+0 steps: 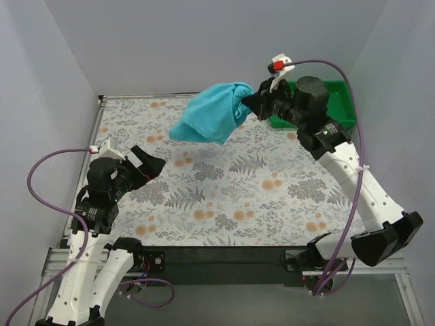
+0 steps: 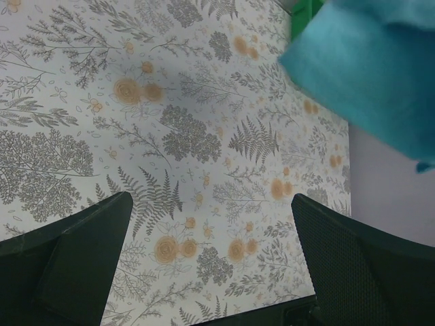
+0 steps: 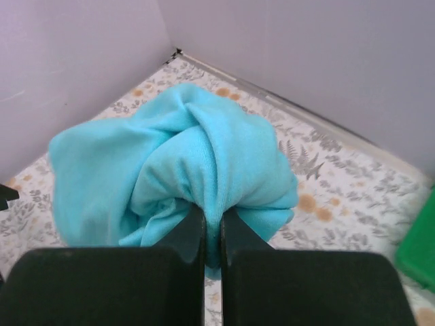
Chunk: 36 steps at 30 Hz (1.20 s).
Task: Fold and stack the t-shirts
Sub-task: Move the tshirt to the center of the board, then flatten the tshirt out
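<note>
The turquoise-blue t-shirt (image 1: 214,112) hangs bunched in the air above the far middle of the floral table. My right gripper (image 1: 249,103) is shut on a fold of it; in the right wrist view the cloth (image 3: 183,163) bulges out from between the closed fingers (image 3: 183,234). My right gripper's tips (image 3: 212,227) pinch the fold. My left gripper (image 1: 151,163) is open and empty, high over the left side of the table. In the left wrist view its wide-apart fingers (image 2: 353,258) frame bare tablecloth, and the hanging shirt (image 2: 370,68) shows at the upper right.
A green plastic tray (image 1: 338,102) stands at the far right behind the right arm; its edge shows in the right wrist view (image 3: 418,244). The floral tablecloth (image 1: 231,190) covers the table. White walls close in the left, back and right sides.
</note>
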Each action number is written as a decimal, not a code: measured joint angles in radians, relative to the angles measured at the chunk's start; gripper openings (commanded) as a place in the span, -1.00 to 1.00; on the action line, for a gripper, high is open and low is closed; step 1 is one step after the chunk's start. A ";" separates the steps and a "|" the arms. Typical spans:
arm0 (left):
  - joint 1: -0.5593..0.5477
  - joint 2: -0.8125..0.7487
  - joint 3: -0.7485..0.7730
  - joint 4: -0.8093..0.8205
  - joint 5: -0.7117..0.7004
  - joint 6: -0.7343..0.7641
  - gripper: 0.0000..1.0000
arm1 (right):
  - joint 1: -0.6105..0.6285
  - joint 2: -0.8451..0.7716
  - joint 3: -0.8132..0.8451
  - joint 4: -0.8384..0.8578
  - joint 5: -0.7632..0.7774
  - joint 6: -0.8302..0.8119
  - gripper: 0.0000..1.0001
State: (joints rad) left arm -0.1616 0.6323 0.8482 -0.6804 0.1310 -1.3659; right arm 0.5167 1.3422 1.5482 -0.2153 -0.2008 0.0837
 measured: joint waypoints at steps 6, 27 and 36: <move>-0.013 -0.021 -0.002 0.001 0.048 0.002 0.96 | 0.005 -0.026 -0.346 0.026 0.062 0.126 0.12; -0.525 0.500 -0.099 0.180 0.025 -0.071 0.69 | 0.157 -0.153 -0.780 -0.161 0.314 0.150 0.36; -0.835 0.888 0.183 0.205 -0.279 0.029 0.55 | 0.017 -0.262 -0.900 -0.146 0.349 0.248 0.32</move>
State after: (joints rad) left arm -0.9966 1.5200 1.0309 -0.4755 -0.1478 -1.3365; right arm 0.5339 1.0798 0.6479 -0.3618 0.1482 0.3313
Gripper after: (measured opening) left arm 0.785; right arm 0.662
